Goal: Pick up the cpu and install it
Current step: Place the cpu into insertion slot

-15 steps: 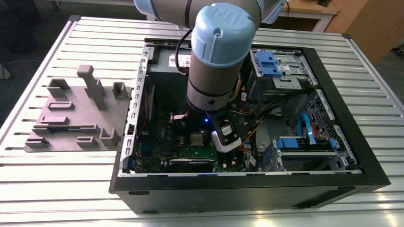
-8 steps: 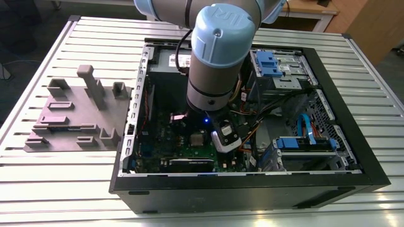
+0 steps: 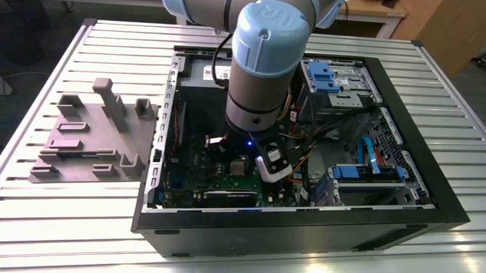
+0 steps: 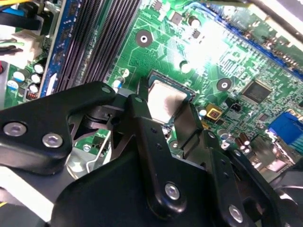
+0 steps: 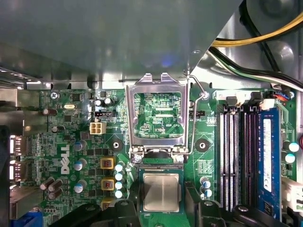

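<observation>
exterior view
- arm (image 3: 266,68): you see it reaching down from above into the open computer case (image 3: 304,227)
- case: lies on its side on the slatted metal surface (image 3: 76,227), open side up
- gripper (image 3: 272,168): low inside the case, over the green motherboard (image 3: 193,176)
- grey moulded tray (image 3: 91,142): on the surface at the exterior view's left of the case, well apart from the gripper
- blue drive brackets (image 3: 322,77): in the far corner of the case, at the exterior view's right

first wrist view
- cpu (image 5: 161,191): silver top up, lying flat and square in the socket area of the motherboard (image 5: 61,142)
- load plate (image 5: 129,118): swung open and laid back, board showing through its window, hinge just beside the cpu
- lever (image 5: 193,118): raised, alongside the load plate
- gripper (image 5: 161,207): right at the cpu
- jaws: one on each side of the cpu, close to its edges; you cannot tell whether they clamp it or have let go
- memory slots (image 5: 236,156): beside the socket, apart from the gripper
- yellow and black cables (image 5: 265,33): run along the case corner

second wrist view
- cpu (image 4: 165,97): partly hidden behind the black linkage of the gripper (image 4: 165,118)
- motherboard (image 4: 208,47): brightly lit around the socket
- memory slots (image 4: 94,38): off to one side of the cpu
</observation>
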Tool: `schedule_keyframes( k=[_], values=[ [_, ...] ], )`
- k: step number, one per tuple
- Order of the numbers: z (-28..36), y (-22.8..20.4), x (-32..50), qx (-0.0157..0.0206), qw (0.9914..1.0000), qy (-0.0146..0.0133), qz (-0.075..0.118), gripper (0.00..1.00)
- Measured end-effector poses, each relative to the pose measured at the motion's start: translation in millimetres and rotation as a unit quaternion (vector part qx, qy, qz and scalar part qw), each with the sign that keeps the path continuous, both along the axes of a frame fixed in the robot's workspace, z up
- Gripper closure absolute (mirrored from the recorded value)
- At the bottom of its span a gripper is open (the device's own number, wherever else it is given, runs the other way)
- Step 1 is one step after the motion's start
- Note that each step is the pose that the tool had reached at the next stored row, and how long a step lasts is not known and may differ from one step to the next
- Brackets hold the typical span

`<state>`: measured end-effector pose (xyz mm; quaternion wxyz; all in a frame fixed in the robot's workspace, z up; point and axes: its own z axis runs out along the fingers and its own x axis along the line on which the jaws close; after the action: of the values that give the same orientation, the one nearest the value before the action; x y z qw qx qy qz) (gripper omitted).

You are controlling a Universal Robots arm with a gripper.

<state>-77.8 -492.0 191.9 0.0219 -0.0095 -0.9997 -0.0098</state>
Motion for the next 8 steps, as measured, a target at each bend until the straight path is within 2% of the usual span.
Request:
schedule_keyframes(
  k=[8],
  values=[
    [0.6, 0.1, 0.4, -0.0017, 1.00000, 0.0003, 0.000, 0.51]
  ],
)
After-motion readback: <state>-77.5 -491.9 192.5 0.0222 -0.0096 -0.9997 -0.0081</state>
